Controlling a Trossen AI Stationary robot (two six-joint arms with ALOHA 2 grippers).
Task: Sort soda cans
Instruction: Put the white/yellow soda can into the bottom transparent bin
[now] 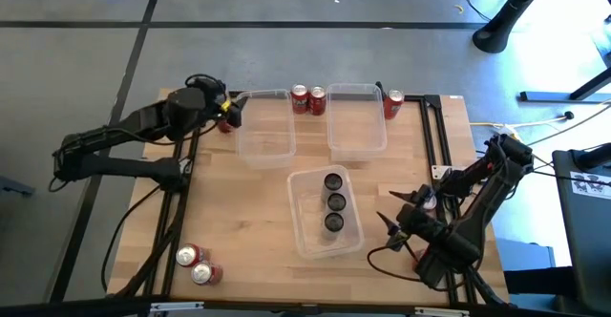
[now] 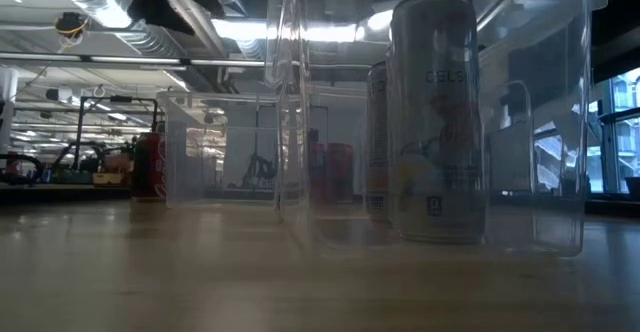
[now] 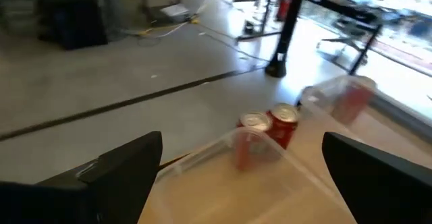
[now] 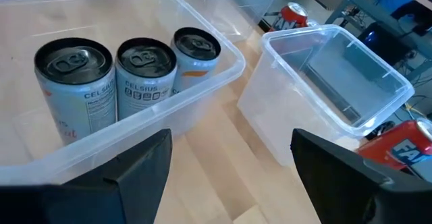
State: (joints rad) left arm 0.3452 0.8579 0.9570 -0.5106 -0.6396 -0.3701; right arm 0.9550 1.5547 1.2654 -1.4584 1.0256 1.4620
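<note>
Three silver-grey soda cans (image 4: 135, 75) stand upright in the near clear bin (image 1: 325, 212). Two red cans (image 1: 307, 99) stand between the two far bins, also in the left wrist view (image 3: 270, 126). One red can (image 1: 392, 104) stands at the far right, and another (image 1: 224, 119) stands at the far left edge. Two more red cans (image 1: 199, 264) stand near the left front. My left gripper (image 1: 232, 107) hovers open above the far left corner, nothing between its fingers (image 3: 241, 143). My right gripper (image 1: 401, 223) is open to the right of the near bin (image 4: 231, 140).
Two empty clear bins stand at the far side, one left (image 1: 265, 126) and one right (image 1: 356, 119). A black frame (image 1: 434, 131) runs along the table's right side. Bare wood lies at the left middle and in front of the near bin.
</note>
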